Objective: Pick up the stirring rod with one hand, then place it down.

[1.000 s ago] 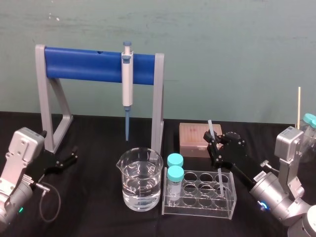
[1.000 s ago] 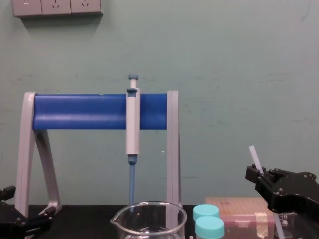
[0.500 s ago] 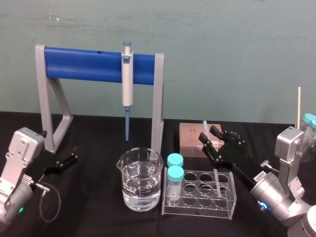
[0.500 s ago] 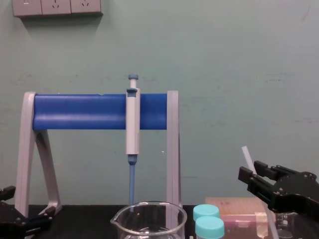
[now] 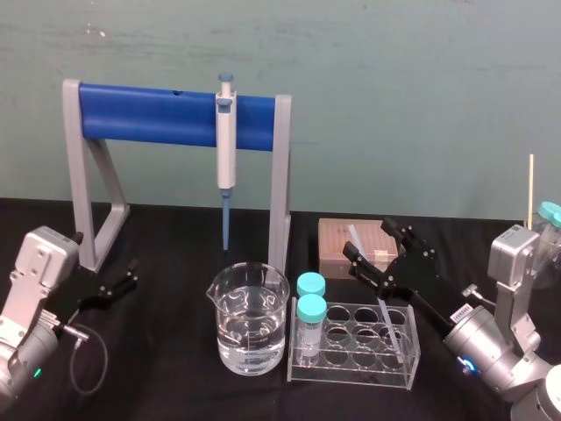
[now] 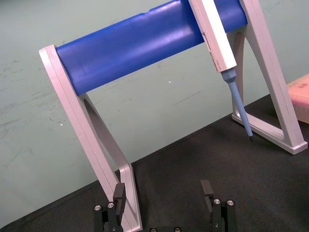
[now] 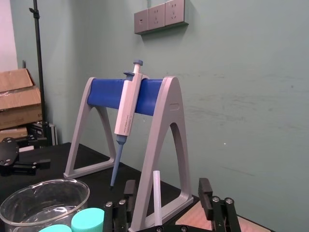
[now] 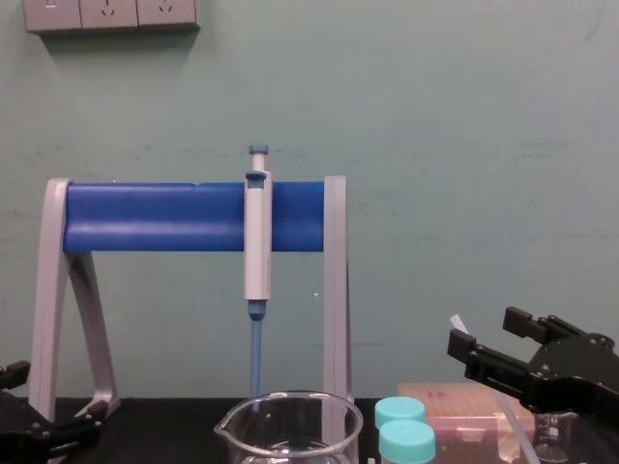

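Right pincer (image 5: 372, 245) released, fingers spread wide, above clear rack (image 5: 351, 374). Rod (image 5: 390, 329) stands tilted in rack, upper end between spread fingers, gripped by neither. Left pincer (image 5: 117, 284) parked, fingers apart, at left over tabletop (image 5: 175, 250).

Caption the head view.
Right tool open around the rod leaning in the rack; left tool parked beside the stand.

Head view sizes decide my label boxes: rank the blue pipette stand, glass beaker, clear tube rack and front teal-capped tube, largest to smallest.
1. blue pipette stand
2-3. glass beaker and clear tube rack, too alike to split
4. front teal-capped tube, smallest
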You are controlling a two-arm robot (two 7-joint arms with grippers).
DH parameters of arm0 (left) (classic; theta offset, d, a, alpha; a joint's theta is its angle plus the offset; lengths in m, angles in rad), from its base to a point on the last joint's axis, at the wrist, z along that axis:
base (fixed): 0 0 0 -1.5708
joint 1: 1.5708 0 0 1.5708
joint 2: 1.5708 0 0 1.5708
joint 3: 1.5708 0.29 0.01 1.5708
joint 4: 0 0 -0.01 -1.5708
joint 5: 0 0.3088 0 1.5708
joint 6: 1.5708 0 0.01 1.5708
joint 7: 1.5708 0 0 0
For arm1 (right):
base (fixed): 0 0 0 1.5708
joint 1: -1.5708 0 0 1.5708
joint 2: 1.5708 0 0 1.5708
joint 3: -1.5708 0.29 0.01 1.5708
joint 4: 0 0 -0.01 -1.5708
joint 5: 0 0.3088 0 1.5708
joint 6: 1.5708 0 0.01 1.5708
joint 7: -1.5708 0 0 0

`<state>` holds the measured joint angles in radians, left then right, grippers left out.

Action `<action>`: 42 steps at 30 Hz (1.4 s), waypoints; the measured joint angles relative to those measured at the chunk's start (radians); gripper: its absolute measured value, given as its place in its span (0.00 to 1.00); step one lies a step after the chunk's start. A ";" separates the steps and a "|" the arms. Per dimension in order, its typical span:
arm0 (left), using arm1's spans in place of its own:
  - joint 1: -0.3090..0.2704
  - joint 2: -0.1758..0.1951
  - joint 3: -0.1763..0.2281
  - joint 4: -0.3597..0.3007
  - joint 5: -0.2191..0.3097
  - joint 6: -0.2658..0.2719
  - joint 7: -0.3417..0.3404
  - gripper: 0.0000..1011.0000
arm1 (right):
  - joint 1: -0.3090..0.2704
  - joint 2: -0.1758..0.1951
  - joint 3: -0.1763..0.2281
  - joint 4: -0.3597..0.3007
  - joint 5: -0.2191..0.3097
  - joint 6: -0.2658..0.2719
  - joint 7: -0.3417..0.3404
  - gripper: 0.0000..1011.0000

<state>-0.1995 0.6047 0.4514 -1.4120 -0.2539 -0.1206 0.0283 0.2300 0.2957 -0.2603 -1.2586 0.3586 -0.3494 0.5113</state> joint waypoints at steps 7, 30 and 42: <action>0.000 0.000 0.000 0.000 0.000 0.000 0.000 0.99 | 0.000 0.000 0.000 0.000 0.000 0.000 0.000 0.99; 0.000 0.000 0.000 0.000 0.000 0.000 0.000 0.99 | -0.019 -0.015 0.024 -0.059 -0.037 -0.078 -0.049 0.99; 0.000 0.000 0.000 0.000 0.000 0.000 0.000 0.99 | -0.068 -0.023 0.092 -0.147 -0.052 -0.056 -0.124 0.99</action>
<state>-0.1995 0.6047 0.4514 -1.4120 -0.2539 -0.1206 0.0283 0.1621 0.2730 -0.1686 -1.4054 0.3066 -0.4057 0.3874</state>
